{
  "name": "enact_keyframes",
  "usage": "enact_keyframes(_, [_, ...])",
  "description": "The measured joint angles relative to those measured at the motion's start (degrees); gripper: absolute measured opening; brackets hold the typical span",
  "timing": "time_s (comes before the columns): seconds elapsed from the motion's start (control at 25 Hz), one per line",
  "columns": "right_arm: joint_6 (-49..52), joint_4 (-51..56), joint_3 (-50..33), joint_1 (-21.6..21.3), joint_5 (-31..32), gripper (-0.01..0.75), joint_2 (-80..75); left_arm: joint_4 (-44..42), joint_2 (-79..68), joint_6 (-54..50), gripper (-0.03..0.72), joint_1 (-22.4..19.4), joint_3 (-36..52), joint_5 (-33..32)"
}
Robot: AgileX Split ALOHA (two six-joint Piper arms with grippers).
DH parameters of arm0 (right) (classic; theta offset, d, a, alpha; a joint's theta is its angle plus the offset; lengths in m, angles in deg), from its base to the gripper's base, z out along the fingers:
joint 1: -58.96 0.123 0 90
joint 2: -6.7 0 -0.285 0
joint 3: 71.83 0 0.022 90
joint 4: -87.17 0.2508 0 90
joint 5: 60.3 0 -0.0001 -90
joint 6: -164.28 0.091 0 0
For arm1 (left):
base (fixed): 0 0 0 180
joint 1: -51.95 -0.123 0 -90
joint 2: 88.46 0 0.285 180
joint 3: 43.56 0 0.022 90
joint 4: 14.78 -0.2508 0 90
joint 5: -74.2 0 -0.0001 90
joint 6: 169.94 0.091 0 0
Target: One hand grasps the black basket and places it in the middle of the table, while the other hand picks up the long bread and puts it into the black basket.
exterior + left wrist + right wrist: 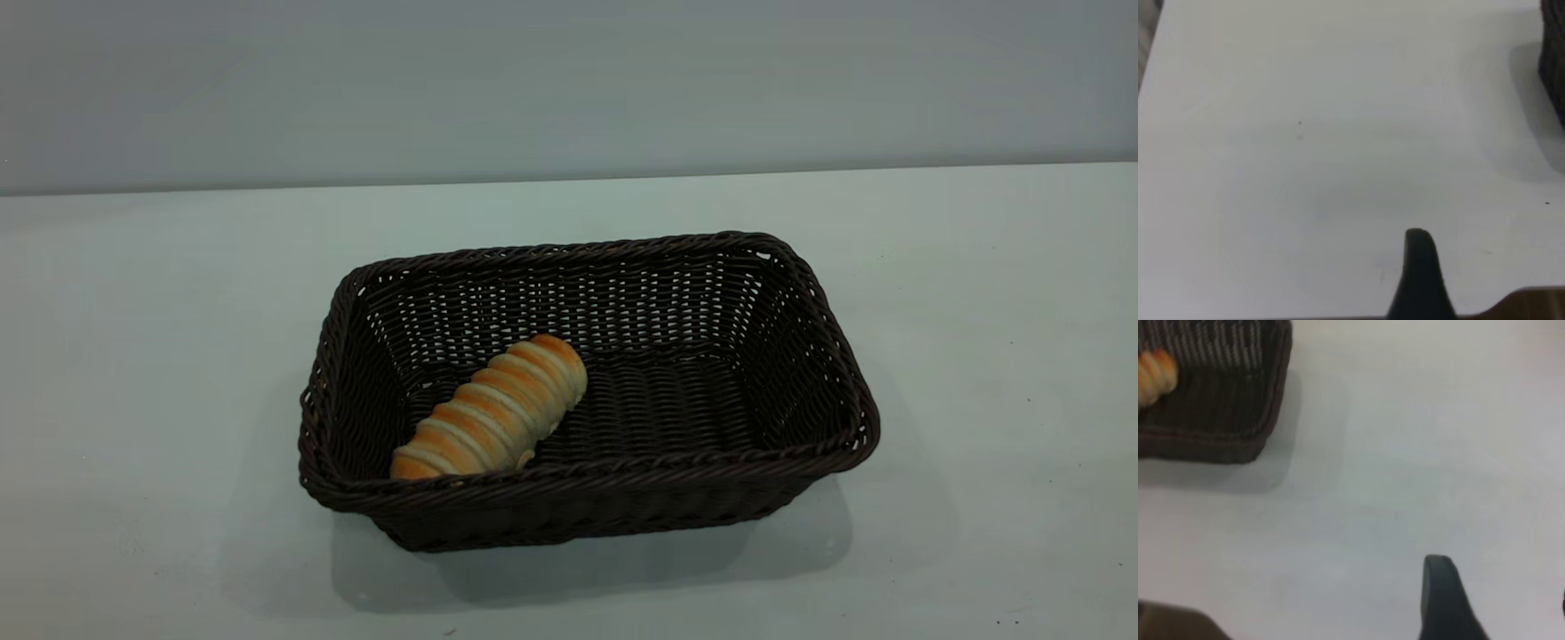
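The black basket (589, 498) stands in the middle of the table (160, 356). The long bread (493, 411) lies slantwise on the basket floor, in its left half, one end against the near wall. Neither arm shows in the exterior view. My left gripper (1491, 263) hovers over bare table, apart from the basket, whose edge (1555, 67) just shows. Only one of its fingers (1419, 267) shows, with nothing beside it. My right gripper (1501, 583) is open and empty above bare table, away from the basket corner (1225, 407) and the bread end (1155, 370).
The table's far edge meets a plain grey wall (569, 89). Bare tabletop lies on all sides of the basket. A few tiny dark specks (1299, 123) mark the surface.
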Motion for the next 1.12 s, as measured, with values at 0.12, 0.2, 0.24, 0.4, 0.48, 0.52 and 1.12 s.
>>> enact_keyframes(0.12, [0.0, 0.0, 0.0, -0.95, 0.17, 0.435, 0.15, 0.0, 0.0, 0.0, 0.586, -0.29, 0.0, 0.0])
enact_keyframes(0.2, [0.0, 0.0, 0.0, -0.96, 0.17, 0.435, 0.15, 0.0, 0.0, 0.0, 0.586, -0.35, 0.0, 0.0])
enact_keyframes(0.24, [0.0, 0.0, 0.0, -1.0, 0.17, 0.435, 0.15, 0.0, 0.0, 0.0, 0.586, -0.35, 0.0, 0.0])
enact_keyframes(0.4, [0.0, 0.04, 0.0, -1.33, 0.17, 0.435, 0.18, 0.0, 0.0, 0.0, 0.586, -0.73, 0.0, 0.0])
enact_keyframes(0.48, [0.0, 0.04, 0.0, -2.23, 0.17, 0.435, 0.22, 0.0, 0.0, 0.0, 0.586, -0.73, 0.0, 0.0])
enact_keyframes(0.52, [0.0, 0.04, 0.0, -2.94, 0.17, 0.435, 0.24, 0.0, 0.0, 0.0, 0.586, -0.73, 0.0, 0.0])
enact_keyframes(1.12, [0.05, 0.04, 0.0, -4.08, 0.17, 0.435, 0.24, 0.0, 0.0, 0.04, 0.586, -0.73, 0.0, -0.05])
